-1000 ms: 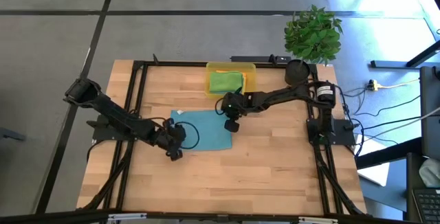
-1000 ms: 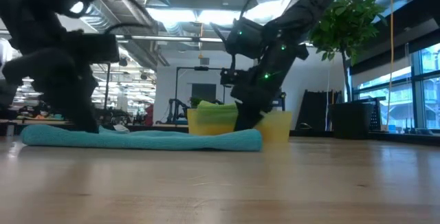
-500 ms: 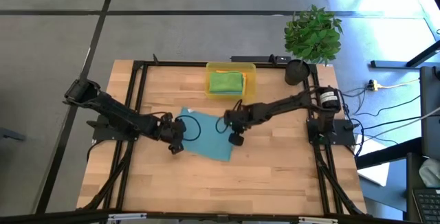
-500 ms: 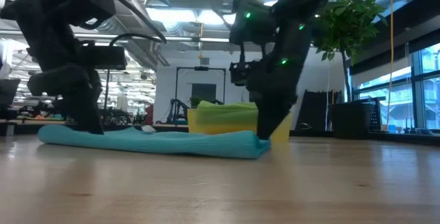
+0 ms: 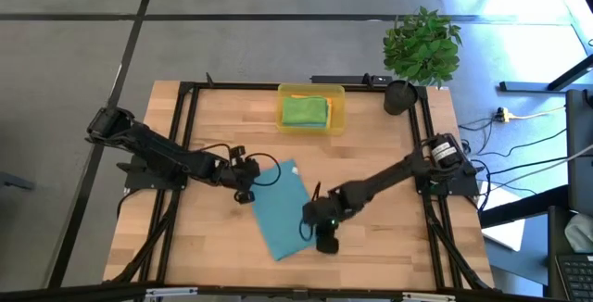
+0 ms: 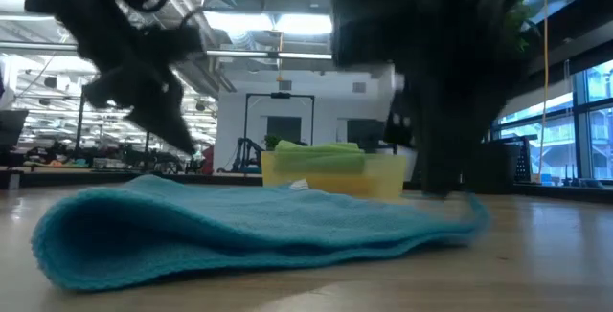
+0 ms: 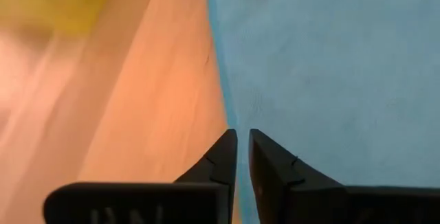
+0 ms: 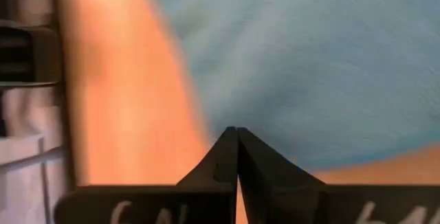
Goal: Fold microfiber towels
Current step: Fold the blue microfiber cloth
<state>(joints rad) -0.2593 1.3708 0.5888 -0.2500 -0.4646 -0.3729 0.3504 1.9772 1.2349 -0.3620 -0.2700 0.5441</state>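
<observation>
A teal towel [image 5: 280, 211] lies slantwise on the wooden table, folded over, its white tag [image 5: 295, 166] at the far corner. In the low view its thick fold [image 6: 86, 240] faces the camera. My right gripper [image 5: 313, 221] is shut on the towel's right corner. My left gripper [image 5: 246, 194] stands over the towel's left edge [image 7: 221, 100]. A narrow gap shows between its fingers, and its tip [image 6: 188, 145] is above the cloth. A green towel [image 5: 305, 111] lies in the yellow tray [image 5: 335, 117] at the back. My right gripper pinches the teal towel's edge at its right corner [image 8: 275, 152] between its two shut fingers. The fingers slant down from the table's right side. That corner [image 6: 471, 214] stands a little raised, and the rest of the towel lies on the table.
A potted plant [image 5: 422, 43] stands at the table's far right corner. Black frame rails [image 5: 185, 126] run along the table's left and right sides. Bare wood [image 5: 222, 256] lies near the front edge.
My right gripper has swept toward the table's near edge, dragging the towel's corner with it. The towel has turned about and slid nearer, from lying square to lying slantwise. My left gripper has shifted a little to the right and its tip has risen off the cloth.
</observation>
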